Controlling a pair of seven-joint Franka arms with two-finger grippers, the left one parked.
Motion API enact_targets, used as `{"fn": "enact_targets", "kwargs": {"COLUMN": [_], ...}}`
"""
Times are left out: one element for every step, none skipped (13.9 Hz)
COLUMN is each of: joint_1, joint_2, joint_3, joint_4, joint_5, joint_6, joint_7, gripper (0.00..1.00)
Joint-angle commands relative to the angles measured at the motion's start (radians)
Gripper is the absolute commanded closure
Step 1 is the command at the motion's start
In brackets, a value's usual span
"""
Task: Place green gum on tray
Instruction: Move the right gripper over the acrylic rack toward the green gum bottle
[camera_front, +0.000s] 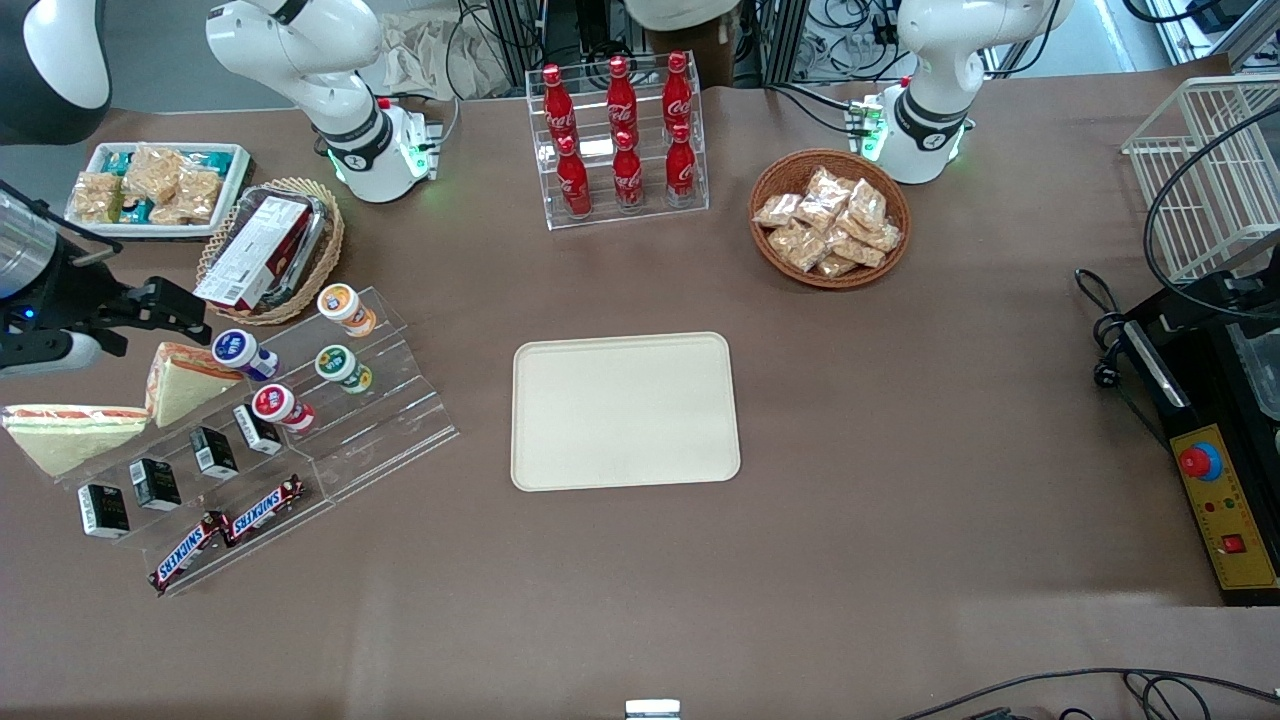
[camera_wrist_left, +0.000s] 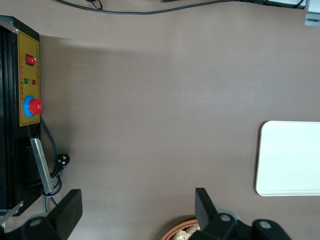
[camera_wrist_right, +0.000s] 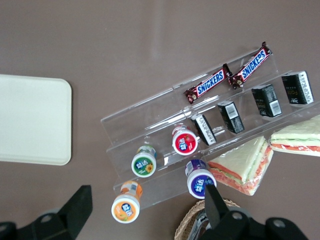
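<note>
Spread wide, the claw (camera_wrist_right: 145, 215) hovers above the green gum (camera_wrist_right: 144, 164), which stands untouched on its clear stepped rack; the tray (camera_front: 625, 411) lies bare nearby.

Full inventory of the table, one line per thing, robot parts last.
green gum: 1, green lid, on the clear stepped rack
tray: 1, cream-beige, mid-table, nothing on it
other gum bottles: 3, orange, blue, red, same rack
black boxes: 4, lower step
Snickers bars: 2, lowest step
sandwiches: 2, beside the rack
cola bottles: 6, red, clear stand
round basket of snack packets: 1, brown
oval basket with box: 1
white tray of snacks: 1
control box: 1, black and yellow
gripper: above the rack's working-arm end, fingers open
</note>
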Motion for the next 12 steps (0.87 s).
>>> {"fn": "enact_targets", "kwargs": {"joint_1": [0.03, 0.03, 0.033, 0.043, 0.043, 0.044, 0.044, 0.044, 0.044, 0.044, 0.052, 0.061], "joint_2": [-0.042, -0.062, -0.091, -0.131, -0.169, -0.197, -0.208, -0.212, -0.209, -0.208, -0.208, -0.208], "joint_3": [0.007, 0.011, 0.011, 0.011, 0.011, 0.011, 0.011, 0.014, 0.018, 0.023, 0.023, 0.023], "joint_4": [-0.05, -0.091, -0.15, -0.232, -0.311, -0.38, -0.437, -0.482, -0.52, -0.562, -0.614, -0.666], "joint_5": [-0.015, -0.015, -0.015, -0.015, -0.015, -0.015, -0.015, -0.017, -0.017, -0.017, -0.017, -0.017], "joint_6": [-0.016, -0.001, 0.051, 0.112, 0.178, 0.238, 0.294, 0.335, 0.368, 0.416, 0.468, 0.532], "joint_7": [-0.034, -0.043, -0.051, -0.061, -0.077, -0.077, -0.078, -0.08, -0.08, -0.08, -0.08, -0.08], "gripper": [0.0, 0.0, 0.0, 0.0, 0.0, 0.0, 0.0, 0.0, 0.0, 0.0, 0.0, 0.0]}}
